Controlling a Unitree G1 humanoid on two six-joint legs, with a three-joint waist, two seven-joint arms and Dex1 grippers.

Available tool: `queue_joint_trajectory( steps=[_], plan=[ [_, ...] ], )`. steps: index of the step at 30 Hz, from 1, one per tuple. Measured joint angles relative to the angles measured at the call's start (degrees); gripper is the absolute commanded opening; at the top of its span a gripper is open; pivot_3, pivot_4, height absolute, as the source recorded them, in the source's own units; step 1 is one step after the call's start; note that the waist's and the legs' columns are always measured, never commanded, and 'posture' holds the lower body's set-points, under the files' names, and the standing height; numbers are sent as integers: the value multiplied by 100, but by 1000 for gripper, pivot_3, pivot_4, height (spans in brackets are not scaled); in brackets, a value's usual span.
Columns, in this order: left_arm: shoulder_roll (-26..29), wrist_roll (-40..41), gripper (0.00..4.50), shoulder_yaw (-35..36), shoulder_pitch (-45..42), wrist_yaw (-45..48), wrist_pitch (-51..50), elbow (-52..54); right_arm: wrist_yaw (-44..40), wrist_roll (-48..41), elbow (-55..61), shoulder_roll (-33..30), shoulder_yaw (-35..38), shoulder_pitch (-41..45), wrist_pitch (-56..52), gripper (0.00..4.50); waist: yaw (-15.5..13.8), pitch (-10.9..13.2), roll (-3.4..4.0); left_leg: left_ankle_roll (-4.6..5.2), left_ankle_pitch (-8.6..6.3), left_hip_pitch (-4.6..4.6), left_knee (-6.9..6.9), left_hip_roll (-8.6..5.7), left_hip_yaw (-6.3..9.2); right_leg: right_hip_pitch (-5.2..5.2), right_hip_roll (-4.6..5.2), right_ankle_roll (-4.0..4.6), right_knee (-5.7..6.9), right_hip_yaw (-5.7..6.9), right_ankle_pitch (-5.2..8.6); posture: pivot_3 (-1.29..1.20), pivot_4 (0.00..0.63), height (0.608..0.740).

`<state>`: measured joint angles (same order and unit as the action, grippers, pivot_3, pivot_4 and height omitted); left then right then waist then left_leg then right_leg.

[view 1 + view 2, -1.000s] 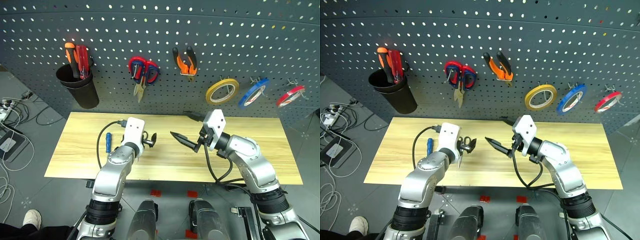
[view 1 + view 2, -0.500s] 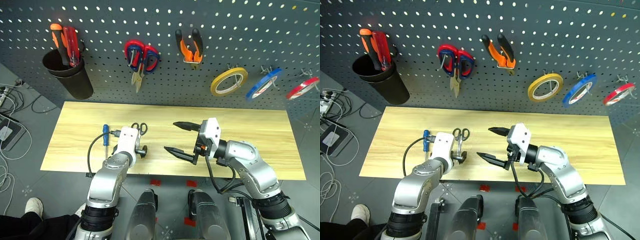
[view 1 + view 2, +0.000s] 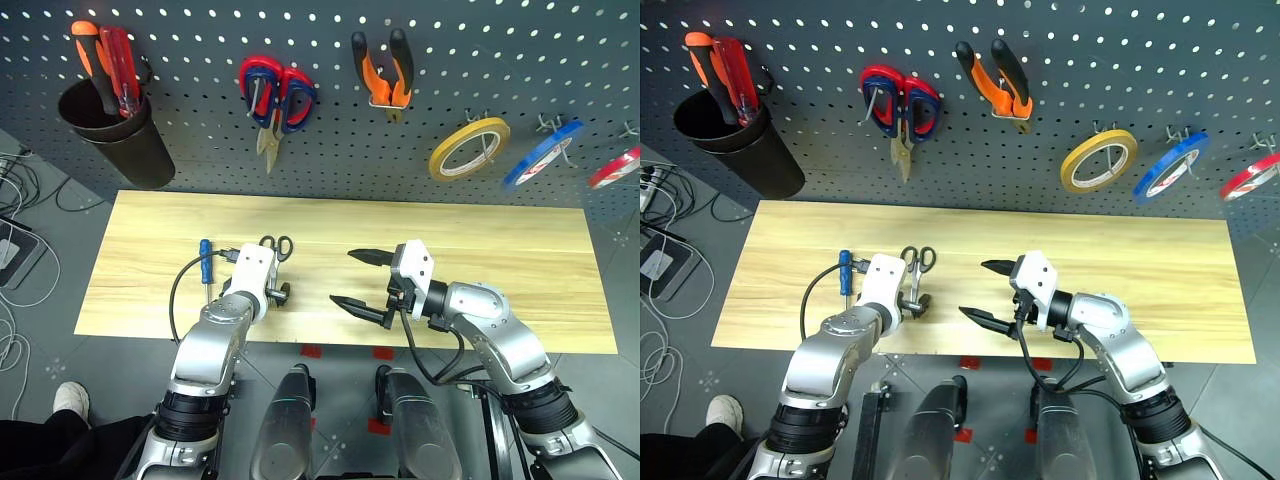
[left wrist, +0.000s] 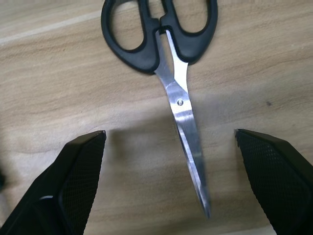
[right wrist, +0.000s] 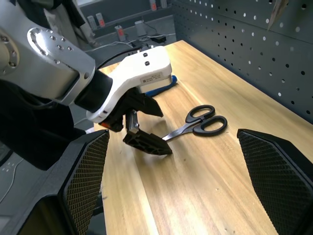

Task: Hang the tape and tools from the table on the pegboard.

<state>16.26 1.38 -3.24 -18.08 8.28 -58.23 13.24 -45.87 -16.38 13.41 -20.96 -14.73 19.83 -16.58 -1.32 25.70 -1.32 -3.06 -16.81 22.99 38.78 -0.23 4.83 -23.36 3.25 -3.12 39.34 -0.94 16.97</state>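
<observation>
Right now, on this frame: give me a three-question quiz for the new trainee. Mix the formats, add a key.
1. True or false: the orange-and-black-handled pliers lie on the table.
2. Which task item sits between the open fingers of the left gripper?
A. the yellow-tan tape
B. the black-handled scissors
C. the blue-handled screwdriver
3. Fill in: the red-handled scissors hang on the ___.

Key
1. False: they hang on the pegboard.
2. B: the scissors lie flat on the table, blades between the fingers, not gripped.
3. pegboard
</observation>
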Motion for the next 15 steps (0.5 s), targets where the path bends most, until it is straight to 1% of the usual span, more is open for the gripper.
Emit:
queue_joint_trajectory(
  steps=[3, 6, 15],
  plan=[
    [-1, -3, 4500, -75, -78, 31, 115, -112, 93, -5, -1, 73, 0, 20, -57, 4480, -4, 10, 8, 0, 0, 0, 0, 0, 0, 0, 0, 0, 1, 0, 0, 102, 537, 740],
    [28, -6, 3883, -120, -99, 36, 178, -146, 108, -7, 0, 92, -1, 18, -113, 4500, -3, 24, 15, 0, 0, 0, 0, -1, -2, 0, 0, -1, 1, -1, 0, 103, 543, 740],
    [34, -4, 1202, -141, -119, 26, 294, -164, 123, -6, -17, 93, 11, 41, -133, 4500, 8, 79, 17, -3, 1, 0, -4, 1, -5, -7, -3, -1, 2, -4, 1, 99, 538, 740]
  ],
)
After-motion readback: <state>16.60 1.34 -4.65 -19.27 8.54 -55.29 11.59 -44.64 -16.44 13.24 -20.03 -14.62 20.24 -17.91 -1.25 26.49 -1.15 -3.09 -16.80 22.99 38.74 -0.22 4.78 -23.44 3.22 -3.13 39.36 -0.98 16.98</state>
